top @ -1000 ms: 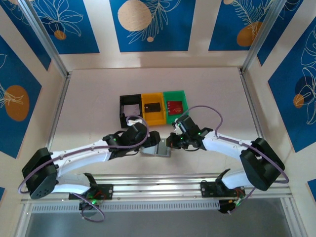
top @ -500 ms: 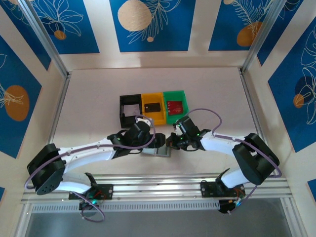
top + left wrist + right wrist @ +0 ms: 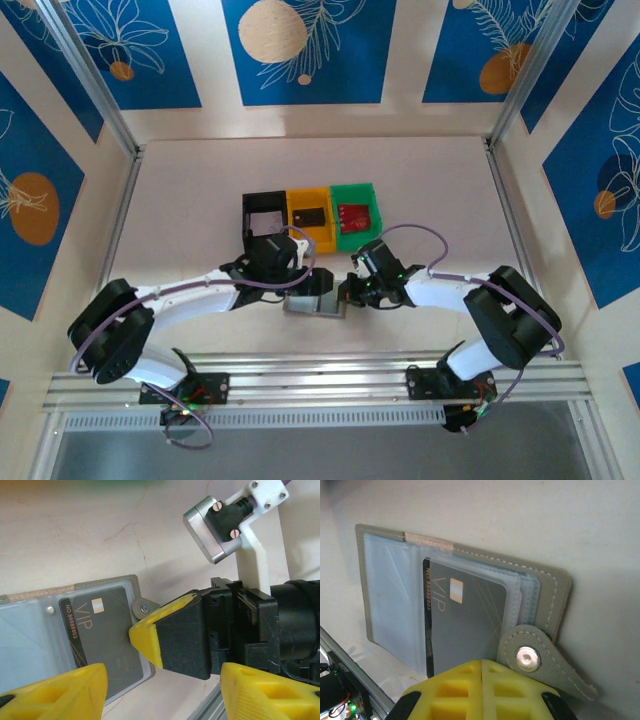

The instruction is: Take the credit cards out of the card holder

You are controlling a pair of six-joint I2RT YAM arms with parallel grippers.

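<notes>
**Card holder lies open between the two claws**

The card holder (image 3: 314, 304) rests flat on the table (image 3: 180, 200), near the front rail (image 3: 320, 368), between the two wrists. Behind it, just apart, three bins stand touching in a row: a black bin (image 3: 250, 236) with something pale inside, a yellow bin (image 3: 322, 240) with a dark card, and a green bin (image 3: 372, 228) with a red one.

The holder's clear sleeves (image 3: 390, 605) face up. A grey card (image 3: 462, 625) marked VIP sits in the right-hand sleeve, and the snap tab (image 3: 540, 667) sticks out beside it.

The right gripper (image 3: 481, 666) is clenched, fingers pressed together with nothing between them. Its tip lies at the holder's edge, over the card's lower corner and just beside the tab. The left gripper (image 3: 162, 675) is released, its yellow fingers (image 3: 65, 692) well apart and grasping nothing.

In the left wrist view the right gripper's black body stands between those fingers and its tip covers part of the holder's right edge. One yellow finger hides the holder's lower edge, and the frame cuts off its left end. From above, both wrists cover most of the holder, leaving a grey strip. Whether more cards sit in the other sleeves cannot be told.
</notes>
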